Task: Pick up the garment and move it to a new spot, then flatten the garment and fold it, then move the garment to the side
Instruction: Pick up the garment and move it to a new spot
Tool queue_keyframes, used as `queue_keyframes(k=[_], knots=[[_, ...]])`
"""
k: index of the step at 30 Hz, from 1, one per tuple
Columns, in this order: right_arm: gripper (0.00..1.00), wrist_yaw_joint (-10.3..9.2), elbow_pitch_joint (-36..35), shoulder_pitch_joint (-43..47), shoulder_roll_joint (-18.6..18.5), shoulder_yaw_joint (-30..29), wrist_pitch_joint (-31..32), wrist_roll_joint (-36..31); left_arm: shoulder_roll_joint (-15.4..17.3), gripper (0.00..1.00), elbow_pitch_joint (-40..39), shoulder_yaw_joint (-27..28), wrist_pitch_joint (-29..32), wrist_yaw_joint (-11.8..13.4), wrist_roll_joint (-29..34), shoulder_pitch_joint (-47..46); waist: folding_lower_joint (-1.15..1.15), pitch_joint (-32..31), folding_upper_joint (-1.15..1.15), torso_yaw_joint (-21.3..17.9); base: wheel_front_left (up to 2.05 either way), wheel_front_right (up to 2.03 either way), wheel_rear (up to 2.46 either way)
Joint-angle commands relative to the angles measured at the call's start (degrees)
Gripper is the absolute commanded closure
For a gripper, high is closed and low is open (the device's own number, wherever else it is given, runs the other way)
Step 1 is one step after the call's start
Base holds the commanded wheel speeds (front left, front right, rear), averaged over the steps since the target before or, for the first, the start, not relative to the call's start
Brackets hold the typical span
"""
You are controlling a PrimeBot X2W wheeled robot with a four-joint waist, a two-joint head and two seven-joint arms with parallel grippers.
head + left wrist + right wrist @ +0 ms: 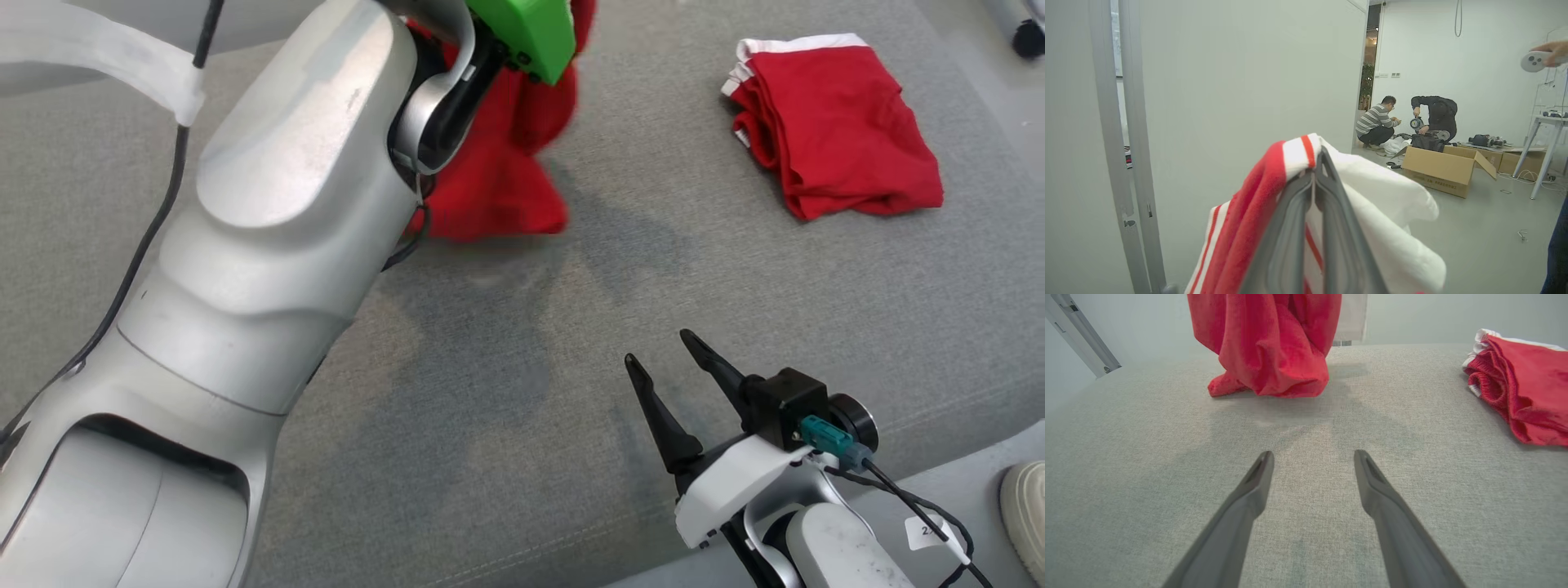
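Red garment (498,188) hangs bunched from the left gripper (1318,163), over the far-left part of the grey fabric surface (522,425)

Left wrist view: both fingers (1290,228) are pressed flat together, pinching the garment's white-and-red striped hem. Cloth drapes off both sides, red to the left, white to the right

Head view: the pinch point is hidden behind the left arm (269,204) and a green housing (531,33) at the top edge, and the garment is slightly blurred there

Right wrist view: the garment's lower folds look to touch the surface, with shadow right beneath them

Right gripper (657,346) is wide open with nothing between its fingers. It sits low over the near-right part of the surface, pointing toward the hanging garment and well apart from it

Second red garment (833,122), white trim on its far edge, lies folded and a bit rumpled at the far right of the surface, well apart from both grippers and the held one

Pale shoe (1024,506) at the lower-right edge, off the surface, on the floor

Background in left wrist view: person in a striped top (1378,122) crouches beside a person in black (1435,116), near an open cardboard box (1443,167). A hand (1553,49) holds a pale controller (1533,61) at top right
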Motion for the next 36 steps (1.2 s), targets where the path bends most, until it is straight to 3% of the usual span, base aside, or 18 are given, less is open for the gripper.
queue_keyframes(k=[1,7,15,24,36], knots=[[0.00,-0.02,0.11,0.79,0.06,-0.34,-0.38,-0.33,0.15,1.00,-0.89,-0.06,-0.56,0.52,-1.04,0.06,0.00,-1.79,0.00,-1.49,0.00,0.00,0.00],[0.00,-0.02,-0.17,0.79,0.18,-0.77,-0.50,-0.84,0.53,1.00,-1.92,-1.10,-0.92,5.30,-4.49,2.14,0.00,-2.51,0.00,2.05,0.00,0.00,0.00],[0.00,-0.02,-1.13,0.64,0.23,-0.84,0.34,-1.33,5.70,1.00,3.79,0.37,-2.07,7.87,-6.84,13.31,0.00,-2.18,0.00,8.29,0.00,0.00,0.00],[0.00,-0.02,-2.17,0.19,-0.18,-1.29,1.44,-1.71,11.16,1.00,12.87,1.66,-3.82,8.40,-8.86,23.52,0.00,-2.06,0.00,11.26,0.00,0.00,0.00],[0.00,-0.02,-2.72,1.18,-0.39,-1.76,2.20,-1.74,13.52,1.00,18.90,3.78,-5.82,7.39,-11.80,28.96,0.00,-3.23,0.00,12.30,0.00,0.00,0.00]])
